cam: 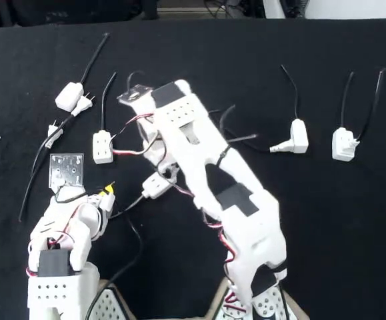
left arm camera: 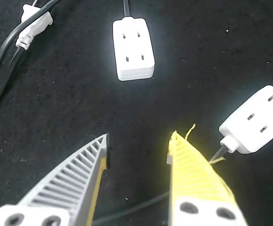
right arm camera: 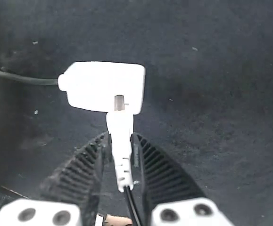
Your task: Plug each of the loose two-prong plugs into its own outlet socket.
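Black tabletop (cam: 339,227) all round. My right gripper (right arm camera: 120,141) pinches a plug (right arm camera: 119,123) whose nose meets the outlet socket (right arm camera: 98,84) just ahead of it; I'd keep the prongs square to the slots and push straight in. Meanwhile my left gripper (left arm camera: 138,139) hangs spread, empty.

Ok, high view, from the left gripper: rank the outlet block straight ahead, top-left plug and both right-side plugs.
1. Outlet block, just ahead of the left gripper.
2. Top-left plug, far left.
3. Inner right-side plug, right of centre.
4. Outer right-side plug, far right.
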You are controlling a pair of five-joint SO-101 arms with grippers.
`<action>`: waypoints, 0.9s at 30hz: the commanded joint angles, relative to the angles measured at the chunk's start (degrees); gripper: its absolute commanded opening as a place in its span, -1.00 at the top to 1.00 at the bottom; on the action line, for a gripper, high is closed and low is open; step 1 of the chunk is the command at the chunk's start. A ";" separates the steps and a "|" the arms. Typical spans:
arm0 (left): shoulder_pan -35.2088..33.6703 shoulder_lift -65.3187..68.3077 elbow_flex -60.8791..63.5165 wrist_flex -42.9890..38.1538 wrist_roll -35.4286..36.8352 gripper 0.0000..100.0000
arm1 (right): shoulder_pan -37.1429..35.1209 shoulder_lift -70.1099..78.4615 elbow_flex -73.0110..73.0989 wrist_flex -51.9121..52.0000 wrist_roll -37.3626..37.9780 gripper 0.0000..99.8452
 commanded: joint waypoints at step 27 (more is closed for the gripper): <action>-0.13 -0.35 -3.12 0.26 0.00 0.57 | 1.76 -24.31 13.49 0.18 -0.97 0.98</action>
